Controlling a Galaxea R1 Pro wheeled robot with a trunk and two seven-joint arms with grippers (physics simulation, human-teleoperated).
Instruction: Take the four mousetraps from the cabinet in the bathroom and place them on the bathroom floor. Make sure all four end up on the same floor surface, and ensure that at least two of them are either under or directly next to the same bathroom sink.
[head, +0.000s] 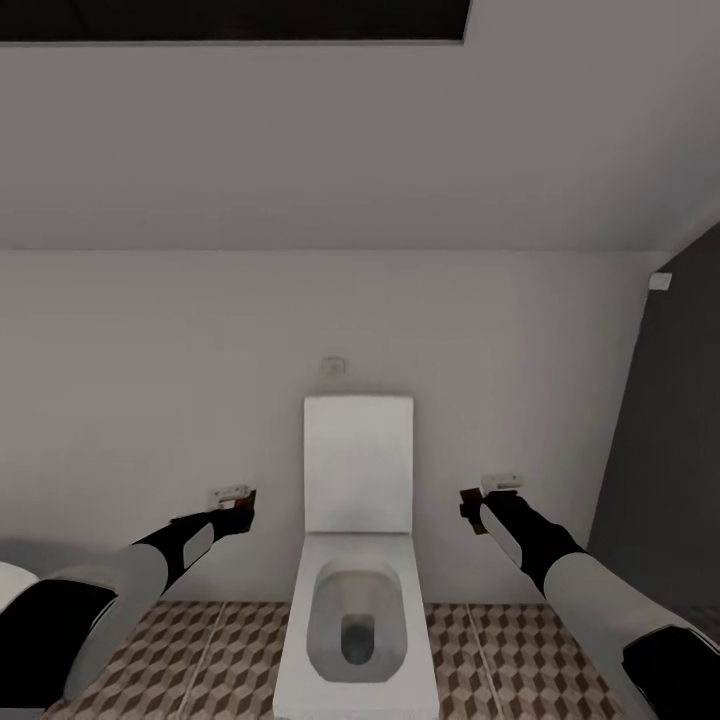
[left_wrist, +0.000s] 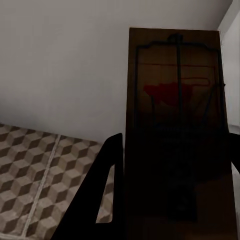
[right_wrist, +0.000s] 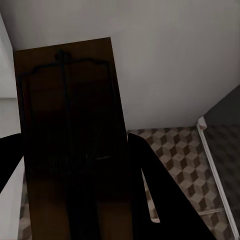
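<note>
Left gripper (head: 238, 512): I had it raised at the lower left of the head frame, fingers (left_wrist: 107, 190) clamped on a mousetrap (left_wrist: 177, 145).
Left mousetrap: brown board with dark wire and a red mark, standing up out of the grip in the left wrist frame.
Right gripper (head: 478, 510): I held it level at the lower right, fingers (right_wrist: 155, 190) closed on a second mousetrap (right_wrist: 70, 135).
Right mousetrap: dark board with a wire frame, upright in the right wrist frame.
Toilet (head: 358, 560): white, lid up, centre bottom, between my two arms.
Bathroom floor (head: 200, 650): cube-pattern tiles along the bottom edge.
Wall (head: 360, 300): plain pale, straight ahead.
</note>
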